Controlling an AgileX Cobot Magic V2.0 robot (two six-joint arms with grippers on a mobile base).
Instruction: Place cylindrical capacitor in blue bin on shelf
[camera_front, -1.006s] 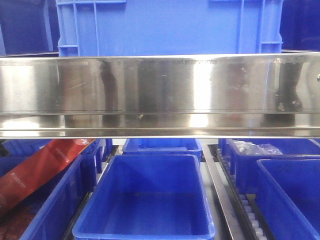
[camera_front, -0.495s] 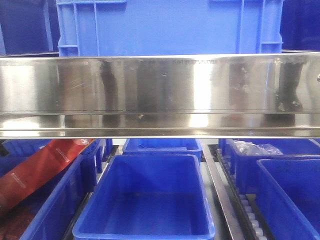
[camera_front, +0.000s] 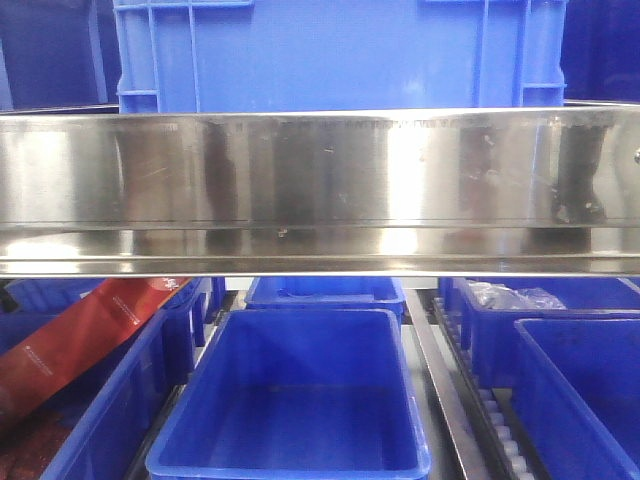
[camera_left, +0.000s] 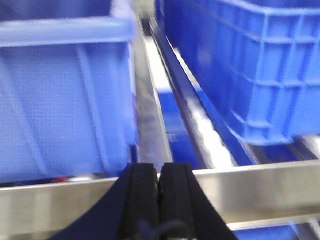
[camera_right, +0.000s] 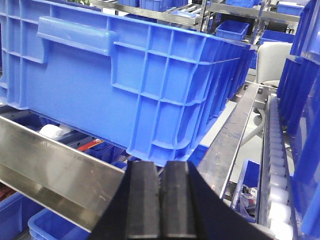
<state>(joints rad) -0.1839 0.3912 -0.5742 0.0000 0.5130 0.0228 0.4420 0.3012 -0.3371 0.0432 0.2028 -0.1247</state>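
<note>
The shelf's broad shiny steel front rail (camera_front: 320, 190) spans the front view. Below it stands an empty blue bin (camera_front: 295, 395); a large blue crate (camera_front: 340, 55) sits on the tier above. The cylindrical capacitor is out of view. My left gripper (camera_left: 159, 167) is shut with nothing between its black pads, held just before a steel rail (camera_left: 260, 187) between two blue crates. My right gripper (camera_right: 161, 165) is also shut and empty, close under the corner of a big blue crate (camera_right: 130, 80) above another steel rail (camera_right: 50, 165).
More blue bins flank the empty one: one at left holds a red packet (camera_front: 85, 335), one at right back holds clear plastic bags (camera_front: 510, 296). Roller tracks (camera_front: 495, 415) run between bins. A white roller track (camera_right: 277, 165) lies right of the right gripper.
</note>
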